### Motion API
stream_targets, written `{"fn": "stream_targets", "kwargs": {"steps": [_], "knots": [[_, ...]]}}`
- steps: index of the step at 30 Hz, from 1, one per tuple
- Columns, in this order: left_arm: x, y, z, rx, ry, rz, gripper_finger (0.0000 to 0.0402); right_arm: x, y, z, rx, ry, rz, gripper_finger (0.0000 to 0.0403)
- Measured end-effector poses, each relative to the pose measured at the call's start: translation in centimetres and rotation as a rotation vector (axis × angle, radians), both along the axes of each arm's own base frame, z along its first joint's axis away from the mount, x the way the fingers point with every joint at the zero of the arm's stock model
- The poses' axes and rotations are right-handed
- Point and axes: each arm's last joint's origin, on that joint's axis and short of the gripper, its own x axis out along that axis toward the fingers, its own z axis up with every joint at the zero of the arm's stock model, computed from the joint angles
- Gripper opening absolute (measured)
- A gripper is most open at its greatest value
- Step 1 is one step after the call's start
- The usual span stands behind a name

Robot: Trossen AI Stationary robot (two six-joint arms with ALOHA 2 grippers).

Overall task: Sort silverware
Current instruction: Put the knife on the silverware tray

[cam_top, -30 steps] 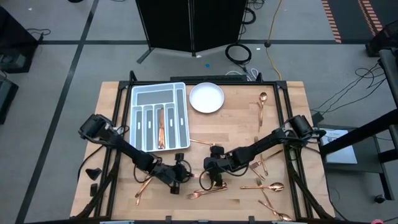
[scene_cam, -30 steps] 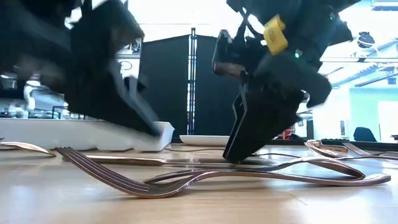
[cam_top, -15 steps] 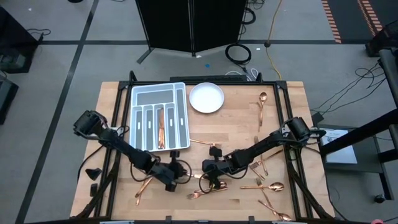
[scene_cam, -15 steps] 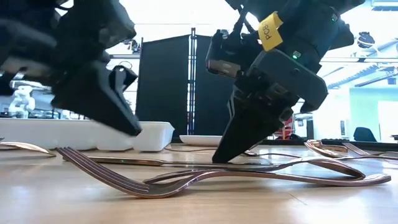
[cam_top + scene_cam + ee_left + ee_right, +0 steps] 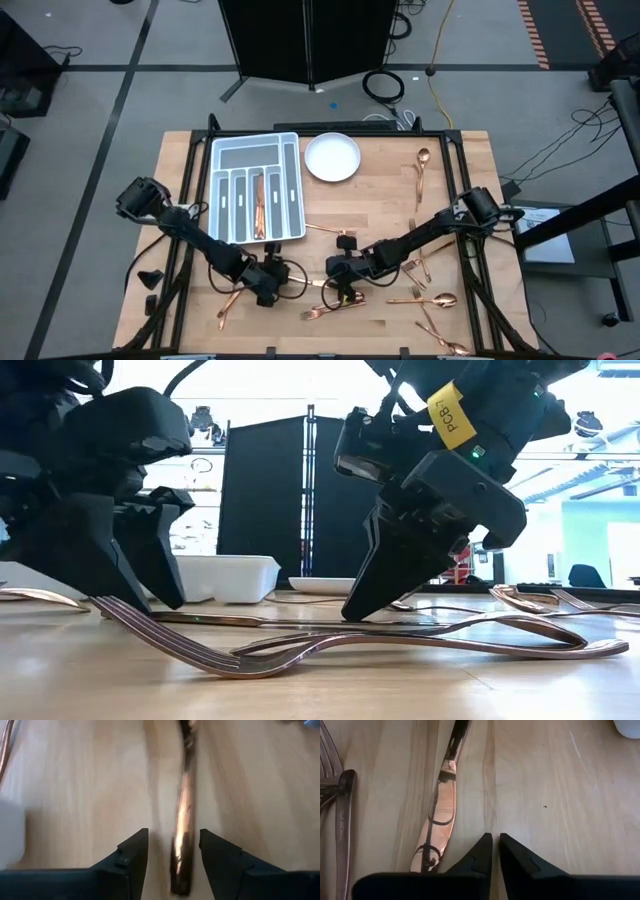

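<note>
A copper knife (image 5: 308,284) lies flat on the wooden table between my two grippers. My left gripper (image 5: 173,851) is open and points steeply down. Its fingers stand on either side of the knife's end (image 5: 182,845), and no touch shows. My right gripper (image 5: 493,843) is shut with nothing between its fingers, low beside the knife's blade (image 5: 439,818). A fork (image 5: 250,658) lies in front of the knife. More silverware is scattered on the right (image 5: 425,298) and lies in the grey tray (image 5: 222,160). My right gripper comes slanting down from the table's right. Its shut fingertips (image 5: 356,610) are down at the tabletop beside the knife's blade. Whether they touch the knife I cannot tell.
A white plate (image 5: 332,157) stands next to the tray at the back. A spoon (image 5: 421,163) lies at the far right, and a copper piece (image 5: 232,300) lies near the left front edge. Bare wood shows in the table's middle.
My left gripper has opened, drawn back toward the table's left edge and tipped steeper, so its fingers now stand around the knife's end. The knife and fork have stayed where they lay.
</note>
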Motion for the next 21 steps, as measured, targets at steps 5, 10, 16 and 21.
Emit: {"fn": "stream_targets", "kwargs": {"steps": [5,10,16,21], "knots": [[-0.7,0.1,-0.4,0.007,0.051,0.009,0.0173,0.0,0.0,0.0,-0.001,-0.003,0.001,0.0042],[-1.3,0.4,-1.1,-0.028,0.092,-0.012,0.0146,0.1,0.0,0.1,-0.001,-0.008,0.002,0.0043],[-1.1,0.3,-1.1,-0.038,0.072,-0.071,0.0034,0.3,0.1,0.3,-0.006,-0.041,0.023,0.0043],[-0.5,0.7,-0.9,-0.072,0.052,-0.06,0.0008,0.8,0.2,0.9,-0.004,-0.064,0.027,0.0043]]}}
